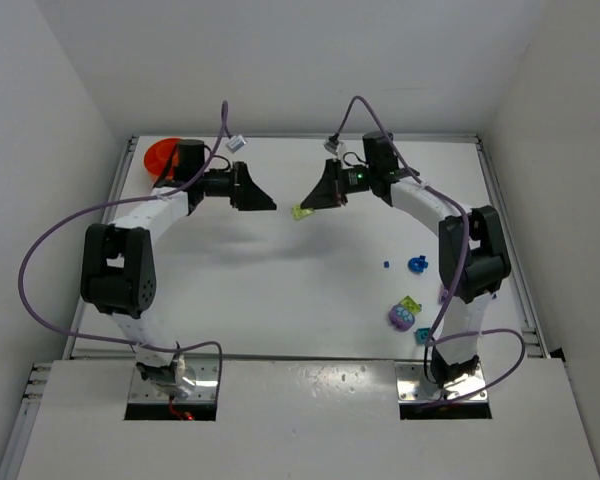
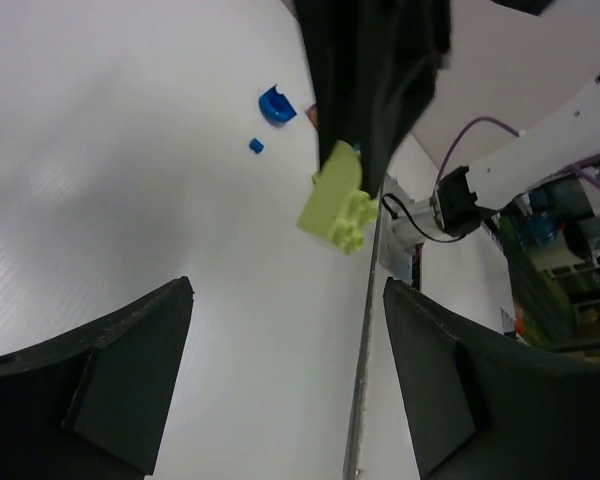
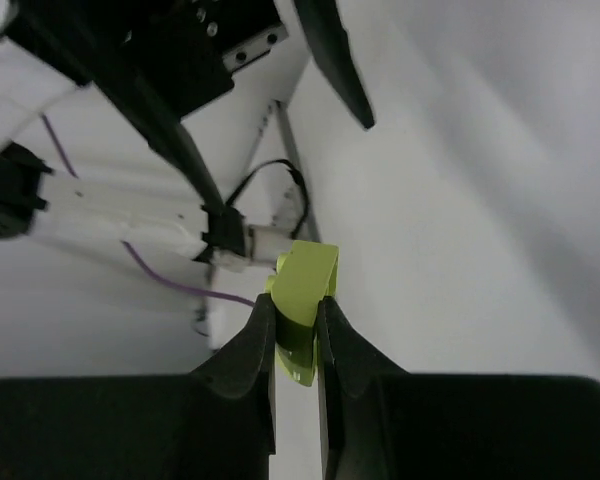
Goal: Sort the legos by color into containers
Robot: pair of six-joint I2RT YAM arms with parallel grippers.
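Lower right of the top view, loose bricks (image 1: 404, 315) lie waiting; mid-frame the R gripper (image 3: 295, 318) is clenched on a lime brick (image 3: 305, 280), held aloft. L gripper (image 2: 288, 290) gapes facing it, empty. Likely a handover, so centre the brick btwn L's fingers (image 2: 110, 380) before R lets go; orange bowl (image 1: 160, 157) sits upper left.

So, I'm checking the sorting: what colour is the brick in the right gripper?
The brick is lime green, clearest in the right wrist view.
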